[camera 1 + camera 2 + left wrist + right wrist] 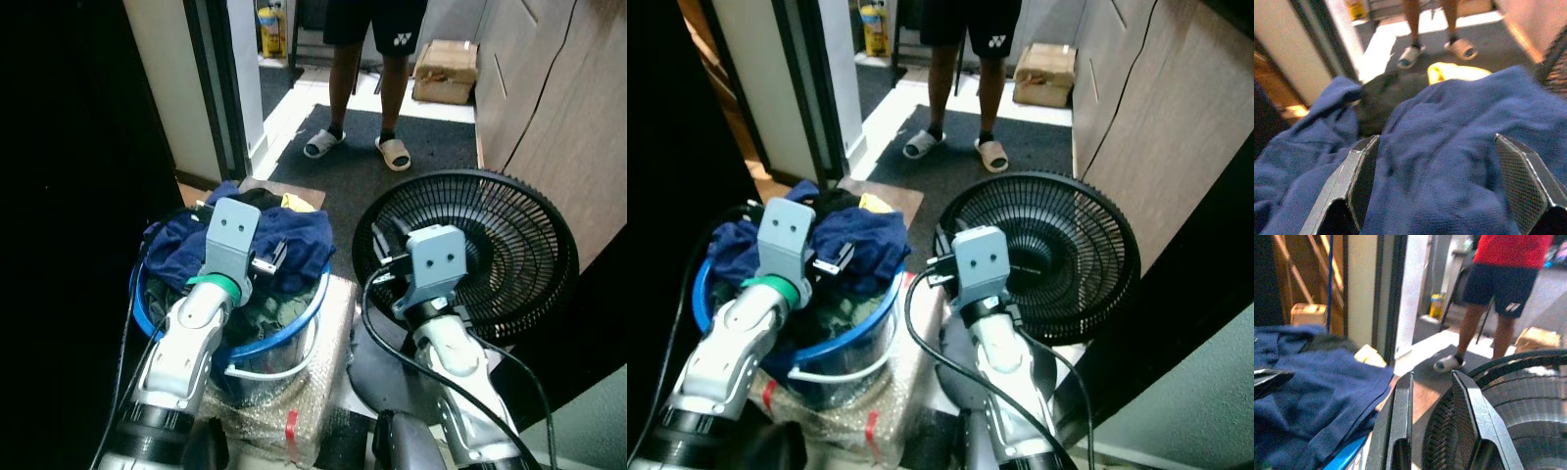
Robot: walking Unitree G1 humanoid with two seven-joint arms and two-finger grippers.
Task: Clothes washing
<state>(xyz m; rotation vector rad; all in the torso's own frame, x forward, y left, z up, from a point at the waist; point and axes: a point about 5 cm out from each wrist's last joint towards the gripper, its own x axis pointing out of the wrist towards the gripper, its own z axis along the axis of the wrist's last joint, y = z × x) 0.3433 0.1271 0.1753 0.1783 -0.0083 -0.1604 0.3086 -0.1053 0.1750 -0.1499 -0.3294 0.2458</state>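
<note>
The floor (294, 103) is pale tile near the doorway. A dark mat (353, 162) lies on it further in. A person stands on the mat in light slippers (323, 143), one foot beside the other. A cardboard box (446, 70) rests on the floor behind the person, next to the wooden cabinet wall. A yellow container (269, 29) stands on the floor beyond the door frame. Closer in, a black fan (470, 255) sits on the floor, tilted back. Beside it, a bubble-wrapped block (294, 401) supports a blue basket (284, 333) filled with dark blue clothes (294, 240). A brown board (294, 193) lies flat just behind the basket.
</note>
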